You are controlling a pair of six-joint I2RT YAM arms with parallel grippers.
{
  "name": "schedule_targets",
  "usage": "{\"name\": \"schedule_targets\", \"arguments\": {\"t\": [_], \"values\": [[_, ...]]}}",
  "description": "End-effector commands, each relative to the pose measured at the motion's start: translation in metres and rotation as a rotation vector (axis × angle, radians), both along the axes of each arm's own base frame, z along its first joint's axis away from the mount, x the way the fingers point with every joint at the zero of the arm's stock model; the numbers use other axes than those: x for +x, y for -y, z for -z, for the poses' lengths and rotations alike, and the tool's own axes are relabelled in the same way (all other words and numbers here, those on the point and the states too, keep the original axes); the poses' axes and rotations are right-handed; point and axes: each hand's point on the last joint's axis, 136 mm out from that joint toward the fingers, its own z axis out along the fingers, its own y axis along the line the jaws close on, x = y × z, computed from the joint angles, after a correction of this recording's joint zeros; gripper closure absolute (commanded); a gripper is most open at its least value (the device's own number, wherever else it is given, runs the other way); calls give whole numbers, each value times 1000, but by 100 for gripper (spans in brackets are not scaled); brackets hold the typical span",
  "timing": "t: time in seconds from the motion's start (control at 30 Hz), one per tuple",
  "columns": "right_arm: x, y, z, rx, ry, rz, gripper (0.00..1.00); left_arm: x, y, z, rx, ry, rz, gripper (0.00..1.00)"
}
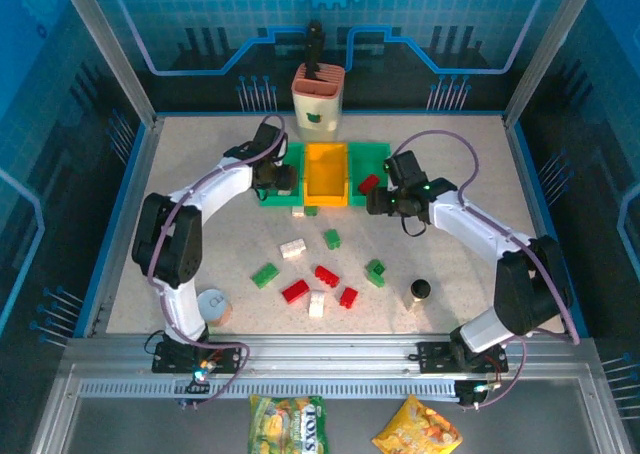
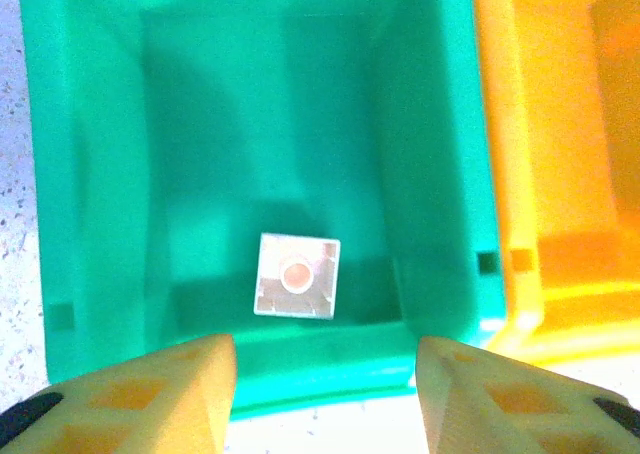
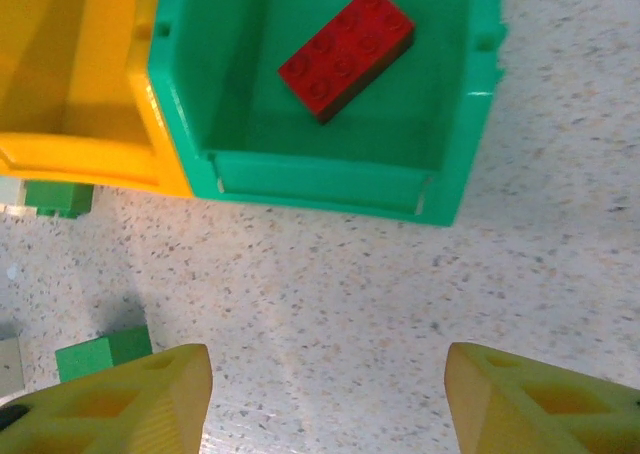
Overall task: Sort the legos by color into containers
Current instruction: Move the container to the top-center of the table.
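Three containers stand in a row: a green bin (image 1: 272, 196), a yellow bin (image 1: 325, 172) and a green bin (image 1: 375, 154). My left gripper (image 1: 278, 179) hangs open over the left green bin (image 2: 100, 174), nothing between its fingers (image 2: 190, 384). A white lego (image 2: 297, 275) lies upside down on that bin's floor. A red lego (image 3: 346, 51) lies in the right green bin (image 3: 330, 179). My right gripper (image 1: 378, 199) is open above bare table just in front of it. Several red (image 1: 295, 291), green (image 1: 264, 274) and white (image 1: 292, 248) legos are scattered mid-table.
A cream-and-orange cup (image 1: 318, 99) stands behind the yellow bin. A black-capped bottle (image 1: 420, 290) is at the front right, a silver-topped tin (image 1: 213, 304) by the left arm's base. A green lego (image 3: 100, 354) lies near my right gripper's left finger.
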Motion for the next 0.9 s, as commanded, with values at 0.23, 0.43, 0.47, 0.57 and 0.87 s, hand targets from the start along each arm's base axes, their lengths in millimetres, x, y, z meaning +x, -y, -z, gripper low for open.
{"name": "schedule_targets", "arguments": {"t": [0.23,0.43,0.47,0.57,0.87], "values": [[11,-54,21,75,-43,-91,44,-59,17,20,-171,-121,18,57],[19,-63,41,88,-72,-93,52,-63,18,36,-178,-138,16,64],[21,-63,43,83,-73,-91,52,-61,17,37,-172,-134,12,64],[26,-61,49,79,-83,-83,52,-54,14,40,-154,-122,-2,66],[45,-52,60,91,-99,-54,59,-35,10,48,-117,-120,-11,67]]}}
